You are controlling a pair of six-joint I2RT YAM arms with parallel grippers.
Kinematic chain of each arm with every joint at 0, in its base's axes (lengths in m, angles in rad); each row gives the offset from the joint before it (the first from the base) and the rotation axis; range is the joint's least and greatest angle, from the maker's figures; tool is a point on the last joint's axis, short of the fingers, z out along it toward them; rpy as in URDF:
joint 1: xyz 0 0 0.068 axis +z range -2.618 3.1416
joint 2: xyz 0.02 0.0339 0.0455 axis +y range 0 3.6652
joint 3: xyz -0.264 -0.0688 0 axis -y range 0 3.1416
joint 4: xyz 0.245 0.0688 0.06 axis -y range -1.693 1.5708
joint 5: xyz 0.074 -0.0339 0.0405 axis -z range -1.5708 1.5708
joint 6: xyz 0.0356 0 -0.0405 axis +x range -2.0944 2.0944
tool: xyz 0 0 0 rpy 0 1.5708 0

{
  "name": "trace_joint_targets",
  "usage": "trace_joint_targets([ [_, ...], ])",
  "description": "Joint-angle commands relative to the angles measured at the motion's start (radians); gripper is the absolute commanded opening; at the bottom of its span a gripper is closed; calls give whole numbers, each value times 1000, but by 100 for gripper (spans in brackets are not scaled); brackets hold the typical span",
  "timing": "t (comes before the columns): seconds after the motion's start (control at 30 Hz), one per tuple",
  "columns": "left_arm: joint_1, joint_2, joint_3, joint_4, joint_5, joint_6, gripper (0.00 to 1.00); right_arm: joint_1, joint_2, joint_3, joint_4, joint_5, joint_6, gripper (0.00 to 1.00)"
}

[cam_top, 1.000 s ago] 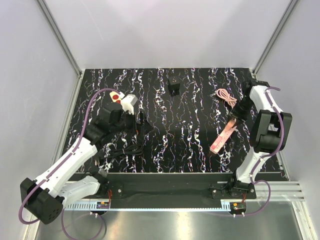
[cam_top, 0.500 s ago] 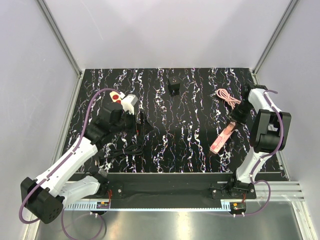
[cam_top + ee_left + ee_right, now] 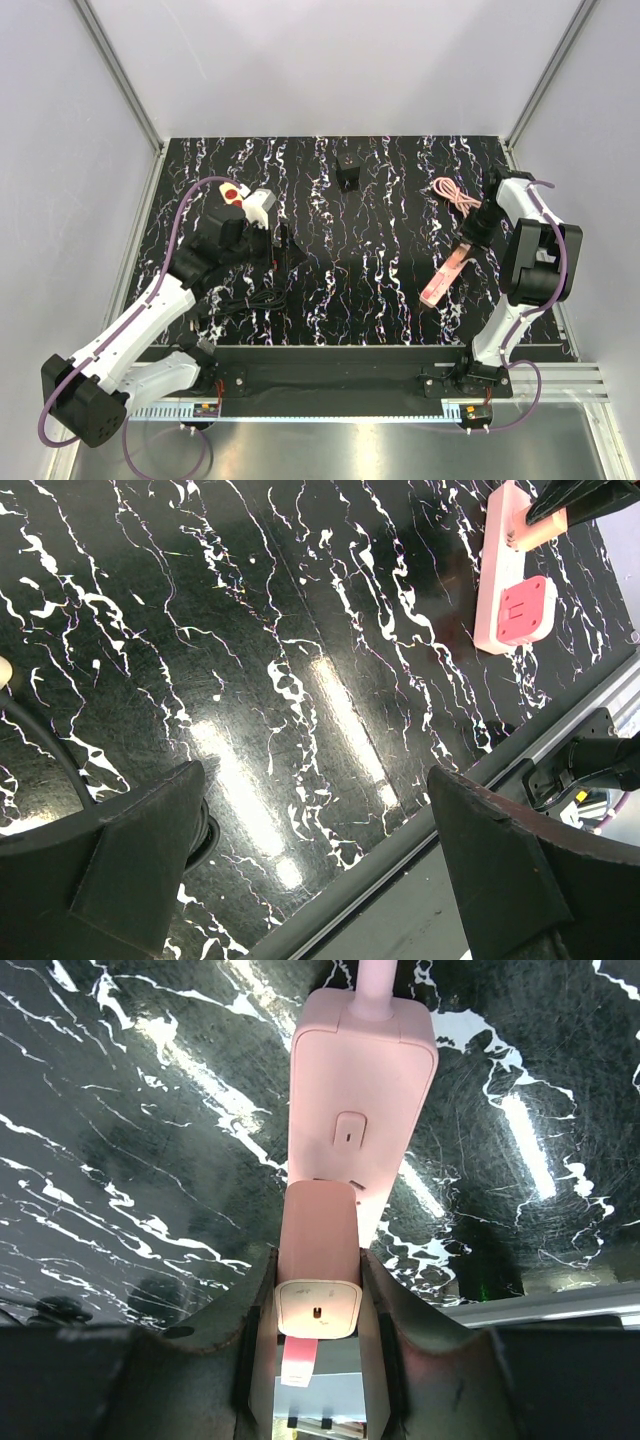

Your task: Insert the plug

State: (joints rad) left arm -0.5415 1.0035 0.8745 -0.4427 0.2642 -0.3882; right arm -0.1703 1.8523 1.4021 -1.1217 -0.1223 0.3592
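my right jaws clamped on plug [image 3: 318, 1270] | plug against power strip [image 3: 362, 1080] | my left jaws apart, empty | I should push straight without tilting

The table [image 3: 380, 210] has a glossy black top veined with white, marble-like, and runs between pale walls. A pink power strip [image 3: 443, 275] lies at the right, angled with its near end toward the front edge. Just beyond it, toward the far right corner, sits a loosely coiled pink cable [image 3: 452, 193]. A small black block [image 3: 348, 173] stands at the far middle, well apart from both. At the left lie a small white-and-red object [image 3: 232, 190], too small to identify, and tangled black cables [image 3: 250, 300] near the front
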Motion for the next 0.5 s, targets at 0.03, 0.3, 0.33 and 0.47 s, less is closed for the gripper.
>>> trace_joint_targets([
  [0.03, -2, 7, 0, 32, 24, 12, 99, 3, -22, -15, 30, 36, -9, 0],
  [0.3, 0, 1, -2, 33, 20, 12, 99, 29, -39, -69, 52, 93, 15, 0],
  [0.33, 0, 3, 0, 33, 21, 12, 99, 38, -44, -83, 57, 110, 21, 0],
  [0.47, 0, 7, 1, 33, 26, 11, 99, 48, -39, -175, 103, 116, 49, 0],
])
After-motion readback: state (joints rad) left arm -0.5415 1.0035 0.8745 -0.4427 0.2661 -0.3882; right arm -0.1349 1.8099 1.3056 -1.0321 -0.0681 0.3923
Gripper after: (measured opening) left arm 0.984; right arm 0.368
